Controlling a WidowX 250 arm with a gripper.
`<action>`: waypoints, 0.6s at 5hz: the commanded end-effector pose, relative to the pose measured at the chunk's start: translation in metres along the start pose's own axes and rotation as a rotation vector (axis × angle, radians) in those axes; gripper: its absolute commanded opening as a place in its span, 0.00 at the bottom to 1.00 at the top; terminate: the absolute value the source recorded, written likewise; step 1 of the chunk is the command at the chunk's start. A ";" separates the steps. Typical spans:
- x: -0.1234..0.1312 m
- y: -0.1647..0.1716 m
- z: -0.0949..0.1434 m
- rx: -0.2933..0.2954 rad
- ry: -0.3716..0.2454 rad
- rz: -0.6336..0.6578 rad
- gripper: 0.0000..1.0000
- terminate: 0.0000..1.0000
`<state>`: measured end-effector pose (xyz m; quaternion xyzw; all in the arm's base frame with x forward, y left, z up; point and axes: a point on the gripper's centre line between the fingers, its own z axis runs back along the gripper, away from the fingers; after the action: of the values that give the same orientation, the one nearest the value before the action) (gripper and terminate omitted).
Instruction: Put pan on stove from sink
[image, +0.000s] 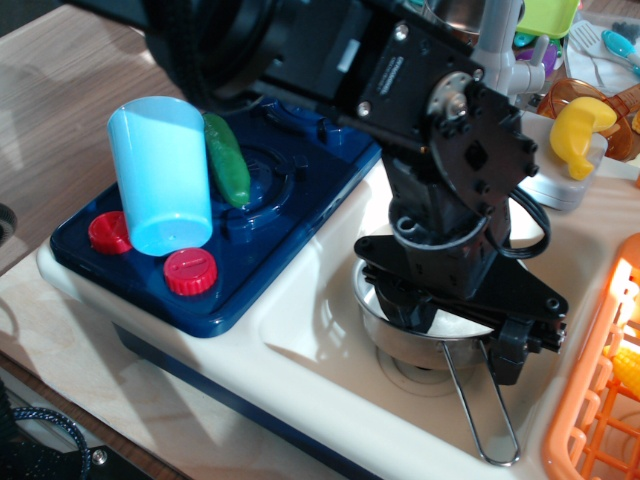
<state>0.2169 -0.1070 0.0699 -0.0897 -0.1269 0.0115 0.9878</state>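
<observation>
Pan (420, 345): seated in sink (320, 340), wire handle (480, 410) directed toward viewer. Claw (455, 335): lowered into pan, fingers spread apart.

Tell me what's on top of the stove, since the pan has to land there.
On the stove stand a light blue cup and a green cucumber, lying over the near burner. The arm hides most of the far burner, so what sits there cannot be seen.
</observation>
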 end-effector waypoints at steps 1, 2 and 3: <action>0.012 -0.010 0.012 -0.009 -0.015 -0.005 0.00 0.00; 0.014 -0.020 0.020 0.005 0.014 0.013 0.00 0.00; 0.015 -0.038 0.035 0.073 0.020 0.034 0.00 0.00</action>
<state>0.2167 -0.1378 0.1179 -0.0390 -0.0846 0.0407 0.9948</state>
